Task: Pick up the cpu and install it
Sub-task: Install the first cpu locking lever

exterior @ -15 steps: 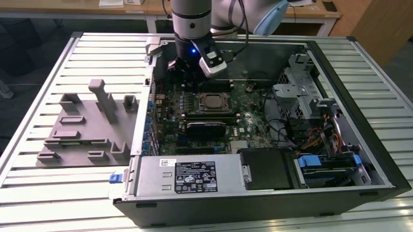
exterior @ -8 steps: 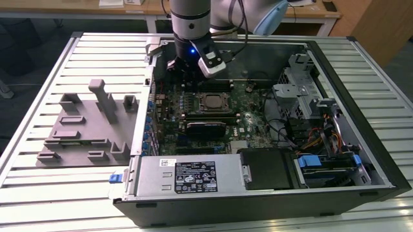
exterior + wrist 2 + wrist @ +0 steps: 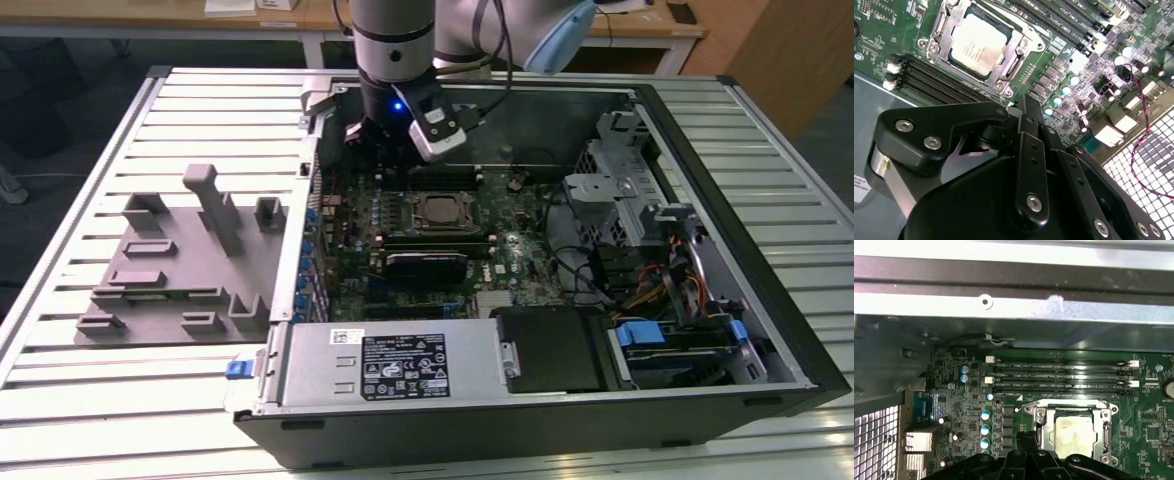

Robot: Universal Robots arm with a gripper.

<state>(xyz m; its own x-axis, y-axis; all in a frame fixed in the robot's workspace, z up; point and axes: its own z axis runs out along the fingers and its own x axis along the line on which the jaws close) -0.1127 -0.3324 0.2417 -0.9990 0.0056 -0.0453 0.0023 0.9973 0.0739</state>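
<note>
One black gripper (image 3: 1026,107) lies nearest in the second wrist view, its jaws drawn together; just past its tip the cpu (image 3: 979,42) sits flat inside the metal-framed socket (image 3: 936,47) on the green motherboard (image 3: 884,35), clear of the fingers; beyond the socket in the first wrist view run the memory slots (image 3: 1059,375), then the case wall (image 3: 1014,305); in the exterior view a grey tray (image 3: 174,270) rests outside the computer case (image 3: 787,330), on the exterior view's left.
</note>
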